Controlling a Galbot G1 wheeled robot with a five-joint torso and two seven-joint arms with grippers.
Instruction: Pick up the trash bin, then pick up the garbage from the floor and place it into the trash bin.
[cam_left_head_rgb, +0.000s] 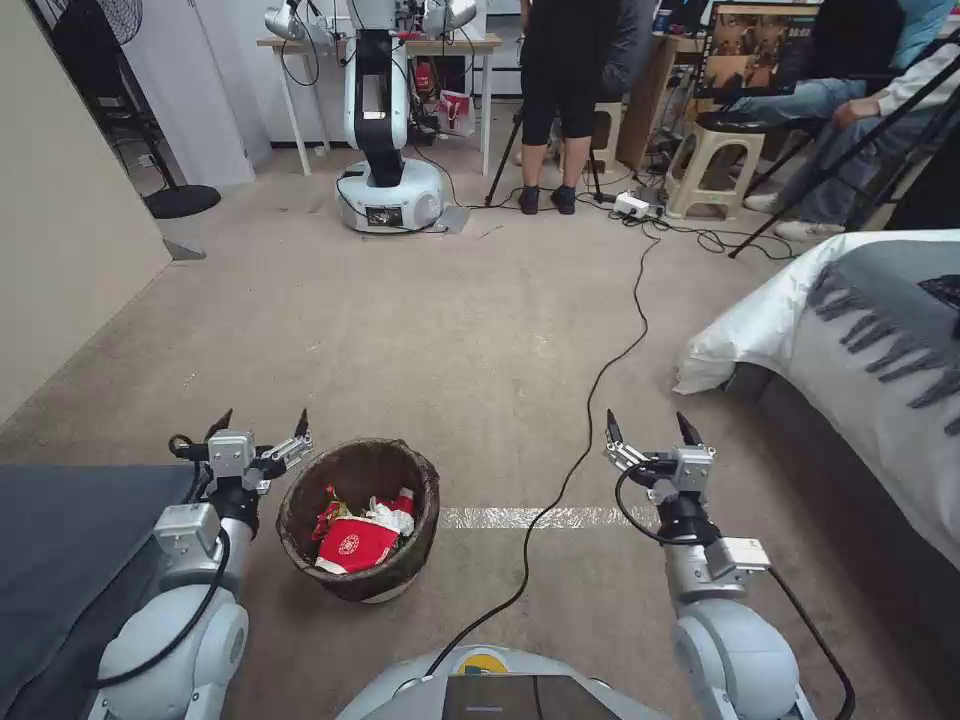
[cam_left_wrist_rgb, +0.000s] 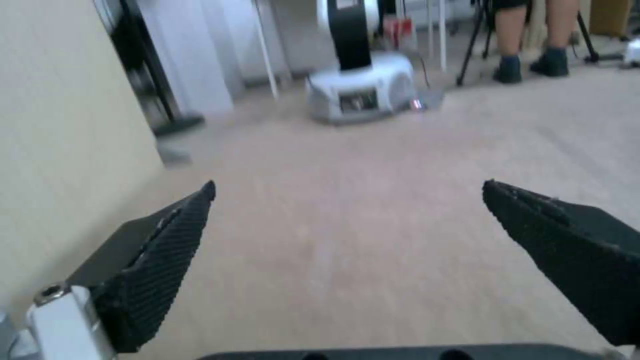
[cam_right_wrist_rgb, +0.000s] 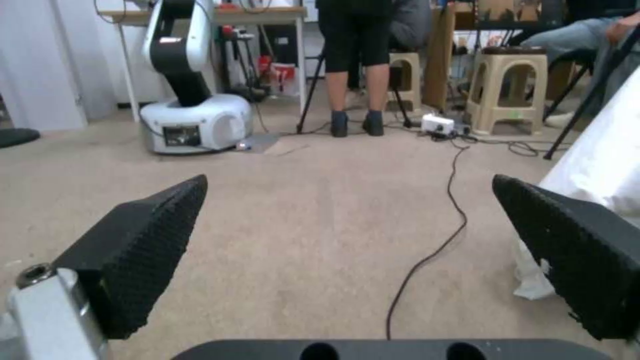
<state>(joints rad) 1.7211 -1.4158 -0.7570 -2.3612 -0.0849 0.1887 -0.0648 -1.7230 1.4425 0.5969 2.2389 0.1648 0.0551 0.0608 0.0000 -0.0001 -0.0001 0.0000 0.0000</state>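
- Grippers: two. The left gripper (cam_left_head_rgb: 260, 423) is released, fingers spread wide and holding nothing. The right gripper (cam_left_head_rgb: 648, 427) is likewise released and unloaded.
- Trash bin (cam_left_head_rgb: 425, 500): one. It stands upright on the floor just beside the left gripper, on that gripper's inner side and slightly nearer the robot. It is well apart from the right gripper. The dark liner is folded over the rim.
- Garbage (cam_left_head_rgb: 356, 543): lies inside the bin. A crushed red-and-white paper cup and crumpled white tissue are discernible, with red scraps next to them; the exact number of pieces cannot be told.
- Surface: beige carpet (cam_left_head_rgb: 430, 330), open ahead of both grippers. A strip of clear tape (cam_left_head_rgb: 580, 517) lies flat between the two grippers.
- Obstruction: one black cable (cam_left_head_rgb: 625, 345) runs from the robot's base forward, passing between the grippers, closer to the right one.
- Right of the right gripper: a bed with white cover (cam_left_head_rgb: 800, 310) and a grey fringed blanket.
- Left of the left gripper: a beige wall panel (cam_left_head_rgb: 60, 250).
- Far ahead of both grippers: one second robot (cam_left_head_rgb: 385, 150), a table, two plastic stools, a standing person.
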